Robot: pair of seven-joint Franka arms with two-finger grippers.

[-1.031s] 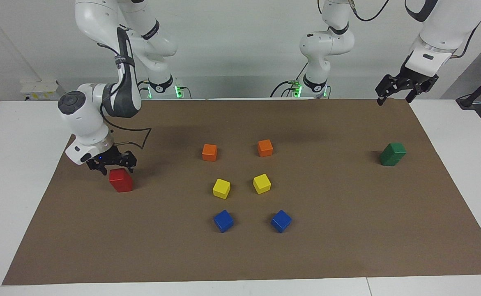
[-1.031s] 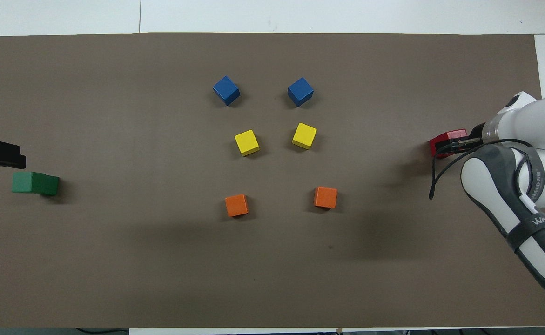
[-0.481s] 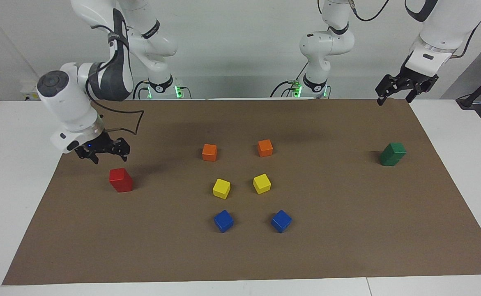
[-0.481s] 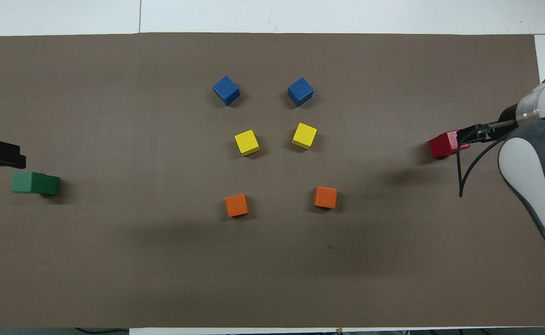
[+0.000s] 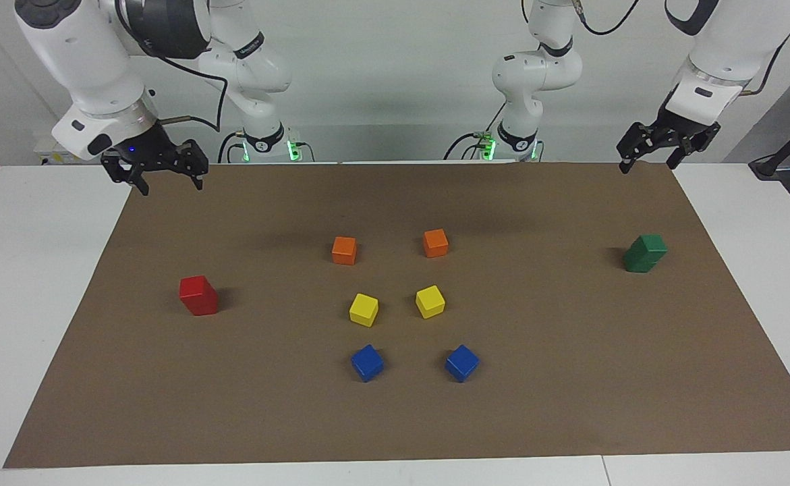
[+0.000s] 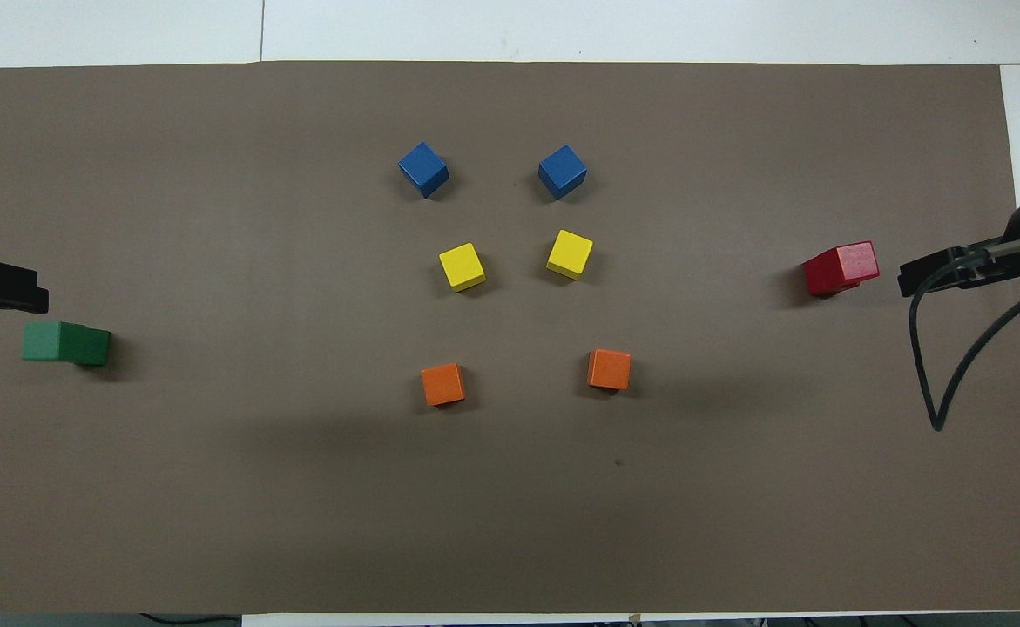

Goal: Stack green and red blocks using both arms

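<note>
Since the earlier frames the right gripper [image 5: 163,170] had risen from just above the red stack [image 5: 198,295] and drawn back toward its own base, hanging high over the middle of the mat's [image 5: 395,418] edge at the right arm's end. Its fingers stood apart and held nothing. The left gripper [image 5: 664,150] waited over the matching spot at the left arm's end, jaws likewise spread and empty. Both stacks appeared finished: red on red toward the right arm's end, and the green stack [image 5: 645,253] toward the left arm's end, its upper cube sitting slightly askew. By my reading, only retreat to rest remained; no further grasp seemed needed, and the orange, yellow and blue cubes stayed out of it.
</note>
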